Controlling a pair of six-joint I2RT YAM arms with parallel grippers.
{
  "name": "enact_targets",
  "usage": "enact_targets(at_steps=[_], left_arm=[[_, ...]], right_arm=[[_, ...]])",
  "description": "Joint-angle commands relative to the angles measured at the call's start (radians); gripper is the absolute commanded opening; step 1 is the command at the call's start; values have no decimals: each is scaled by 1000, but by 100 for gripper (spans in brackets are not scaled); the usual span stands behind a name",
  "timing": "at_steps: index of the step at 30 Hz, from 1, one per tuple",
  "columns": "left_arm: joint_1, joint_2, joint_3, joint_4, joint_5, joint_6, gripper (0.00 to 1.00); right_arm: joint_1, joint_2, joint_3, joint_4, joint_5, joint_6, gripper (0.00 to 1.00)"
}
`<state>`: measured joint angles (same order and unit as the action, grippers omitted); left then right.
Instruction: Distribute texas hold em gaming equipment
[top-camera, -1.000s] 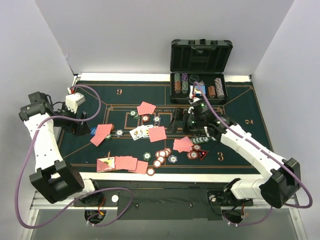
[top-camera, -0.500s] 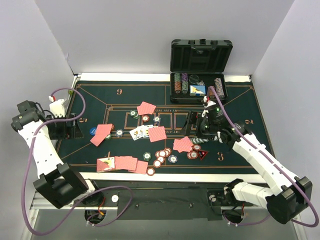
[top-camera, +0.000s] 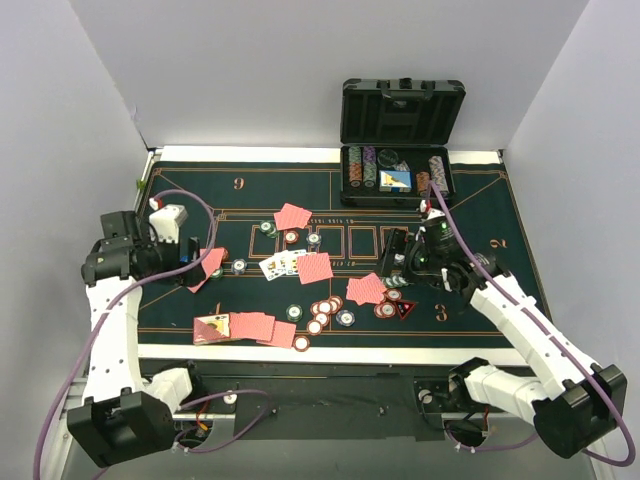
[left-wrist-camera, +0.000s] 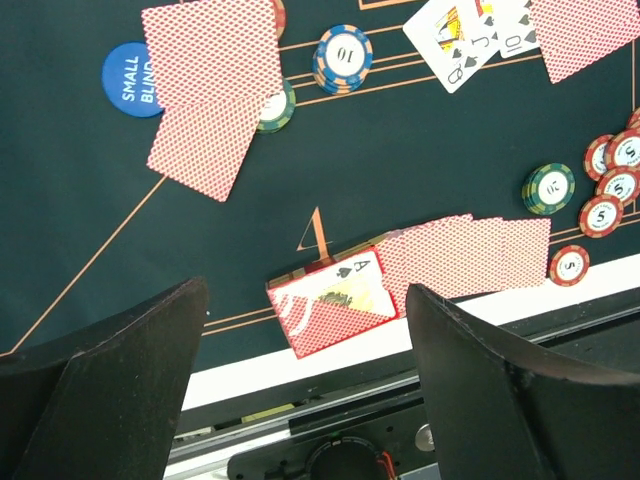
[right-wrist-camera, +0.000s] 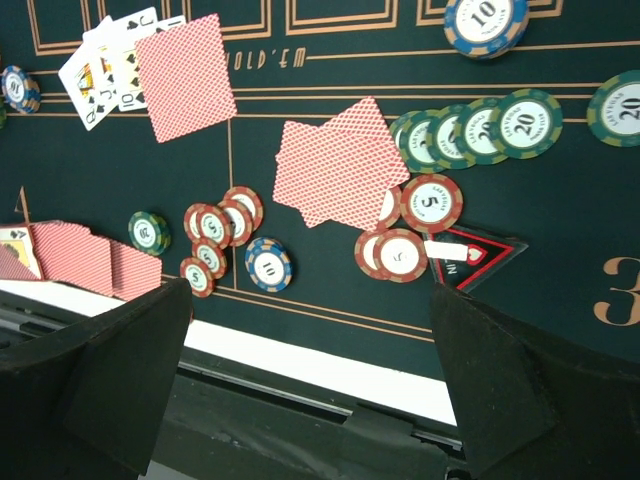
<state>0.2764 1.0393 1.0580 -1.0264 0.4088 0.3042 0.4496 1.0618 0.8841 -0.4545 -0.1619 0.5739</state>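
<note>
Chips, pink-red-backed cards and a blue small-blind button lie spread over the green felt mat. My left gripper hovers open over the mat's left side, beside a pair of face-down cards. Between its fingers only the card deck with the ace of spades shows, well below them. My right gripper hangs open and empty above another face-down pair, red 5 chips and green 20 chips.
The open black case with racked chips stands at the back. Face-up cards, a blue 10 chip, a red chip cluster and a black triangular marker lie mid-mat. The white table edge runs along the front.
The left arm swung out to the left, then came back in over the left card pair. The right gripper drifted right and a little nearer. Both stayed open.
</note>
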Motion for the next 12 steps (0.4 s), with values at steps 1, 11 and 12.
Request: enact_targets(at_steps=[1,11,12], left_arm=[[-71,-9,-16,166,-77,-109,91],[-85,27,-4,210,-57,-125,92],[-86,27,-4,213,-57,-131,92]], right_arm=[[-15,-26,9,-32,76,-17,100],[-52,-40,9,-49,120,-22,100],[-55,-39,10,-52,122,-20,100]])
